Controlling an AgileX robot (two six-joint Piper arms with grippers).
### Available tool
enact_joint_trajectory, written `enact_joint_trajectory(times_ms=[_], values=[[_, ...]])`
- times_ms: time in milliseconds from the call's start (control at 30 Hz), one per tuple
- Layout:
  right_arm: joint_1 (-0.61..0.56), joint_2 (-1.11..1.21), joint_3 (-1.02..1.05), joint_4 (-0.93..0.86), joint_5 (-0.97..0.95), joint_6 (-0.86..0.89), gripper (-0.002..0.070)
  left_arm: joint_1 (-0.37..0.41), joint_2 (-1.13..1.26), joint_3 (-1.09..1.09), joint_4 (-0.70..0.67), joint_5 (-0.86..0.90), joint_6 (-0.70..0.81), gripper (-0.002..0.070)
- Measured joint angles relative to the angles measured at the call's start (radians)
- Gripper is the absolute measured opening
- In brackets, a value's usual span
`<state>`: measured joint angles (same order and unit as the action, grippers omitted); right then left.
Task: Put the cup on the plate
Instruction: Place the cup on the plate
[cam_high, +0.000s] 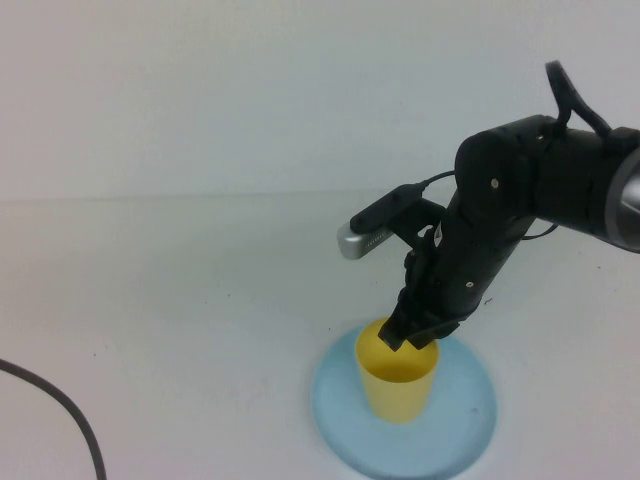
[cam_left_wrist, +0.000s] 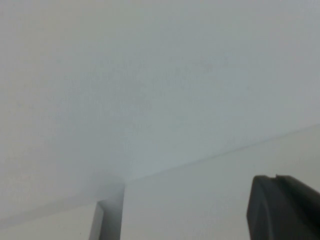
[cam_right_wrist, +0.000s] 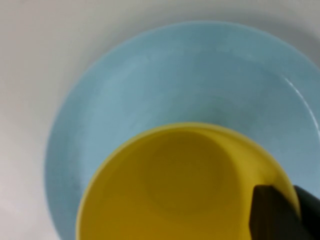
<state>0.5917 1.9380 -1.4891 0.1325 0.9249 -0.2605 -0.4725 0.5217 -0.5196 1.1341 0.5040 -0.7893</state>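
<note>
**Cup standing on plate, right gripper pinching its rim**

While spreading white and bare across the scene, table (cam_high: 180, 330) carrying everything else. Reaching down from the right side, right arm (cam_high: 520, 200) angling toward the near right part of the table, with a silver wrist camera (cam_high: 385, 228) jutting from it. Lying near the front right, light blue plate (cam_high: 460, 420) sitting flat, its rim showing all round the cup. Standing upright on the plate, toward its left-rear part, yellow cup (cam_high: 400, 385) opening upward. Hanging over the cup's far rim, right gripper (cam_high: 412, 338) clamping together on the rim wall, one finger inside and one outside. Curving along the near left edge, dark cable (cam_high: 60, 405). Showing only in its own wrist view, left gripper (cam_left_wrist: 285, 207) sitting closed on nothing, away from the plate.
</note>
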Motion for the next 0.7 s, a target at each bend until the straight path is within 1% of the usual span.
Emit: enact_joint_trajectory(times_ms=[167,533,600,700], values=[[0.0,0.017,0.0,-0.038,-0.005,0.023,0.0031,0.0,0.0,0.006,0.013,-0.004,-0.007,0.0001],[0.0,0.017,0.0,-0.042,-0.005,0.031,0.0034,0.0,0.0,0.006,0.02,-0.021,-0.011,0.0001],[0.0,0.019,0.0,-0.042,-0.004,0.031,0.0049,0.0,0.0,0.006,0.02,-0.022,-0.011,0.0001],[0.0,0.022,0.0,-0.042,0.003,0.029,0.0095,0.0,0.0,0.006,0.02,-0.022,-0.011,0.0001]])
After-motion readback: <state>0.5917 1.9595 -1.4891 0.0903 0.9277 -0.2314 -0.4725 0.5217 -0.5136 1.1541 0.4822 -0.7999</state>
